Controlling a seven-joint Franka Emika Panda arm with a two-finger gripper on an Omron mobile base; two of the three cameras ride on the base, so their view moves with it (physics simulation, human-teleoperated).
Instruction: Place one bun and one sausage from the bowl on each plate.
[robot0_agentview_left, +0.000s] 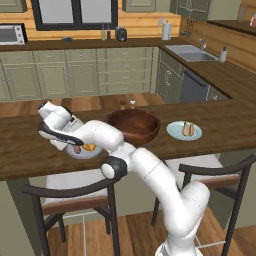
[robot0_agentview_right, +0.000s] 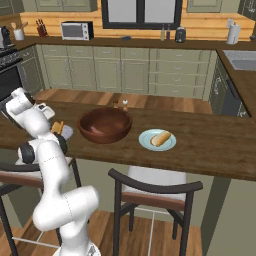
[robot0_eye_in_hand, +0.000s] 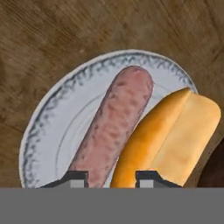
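On the pale grey-white plate (robot0_eye_in_hand: 52, 131) a pinkish-brown sausage (robot0_eye_in_hand: 116, 127) lies beside a golden bun (robot0_eye_in_hand: 175, 131), the two side by side and touching. My gripper (robot0_eye_in_hand: 111, 179) hovers just above their near ends with its fingertips apart and nothing clamped between them. From the left base view the hand (robot0_agentview_left: 74, 142) hangs low over this plate (robot0_agentview_left: 95, 154), left of the dark-brown bowl (robot0_agentview_left: 134, 125). Right of the bowl, the blue-green plate (robot0_agentview_left: 175, 132) carries a bun (robot0_agentview_left: 189, 128). The bowl (robot0_agentview_right: 105, 125) looks empty inside.
Two small shakers (robot0_agentview_left: 127, 104) stand behind the bowl. Dark-framed stools (robot0_agentview_left: 75, 192) sit along the counter's near edge under my arm. A sink (robot0_agentview_left: 192, 54) and a microwave (robot0_agentview_right: 76, 30) are on the far counters.
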